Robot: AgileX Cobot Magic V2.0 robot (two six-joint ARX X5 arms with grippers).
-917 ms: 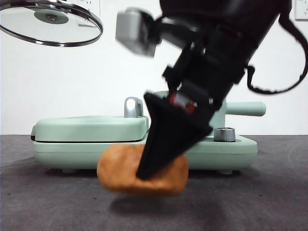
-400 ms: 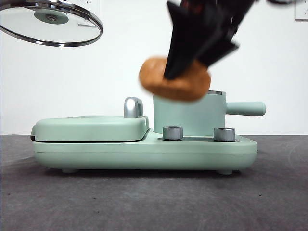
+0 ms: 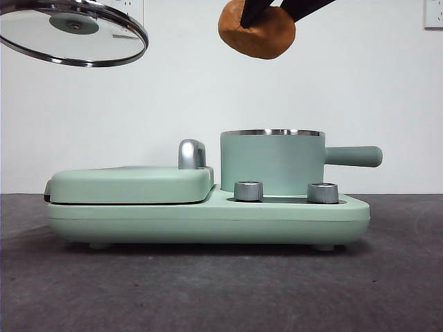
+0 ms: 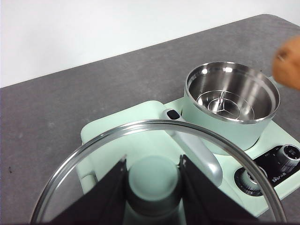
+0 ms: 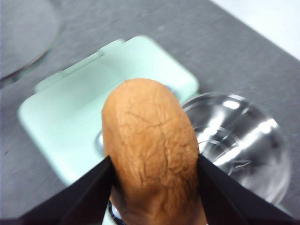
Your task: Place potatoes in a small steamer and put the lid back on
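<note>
My right gripper (image 3: 266, 8) is shut on the orange-brown potato (image 3: 257, 32) and holds it high above the small steamer (image 3: 272, 162), near the top edge of the front view. In the right wrist view the potato (image 5: 150, 150) fills the space between the jaws, with the open steel pot (image 5: 239, 138) below and beside it. My left gripper (image 4: 153, 187) is shut on the mint-green knob of the glass lid (image 4: 159, 129), held high at the top left of the front view (image 3: 73, 34). The steamer (image 4: 232, 105) is open and empty inside.
The steamer stands on a mint-green cooker base (image 3: 208, 218) with a flat griddle cover (image 3: 131, 183), a chrome handle (image 3: 191, 153) and two steel dials (image 3: 248, 191). The base sits on a dark grey table (image 3: 221, 290) before a white wall.
My right gripper has lifted the potato from just above the table in front of the cooker up to above the steamer. The lid and left gripper have not moved.
</note>
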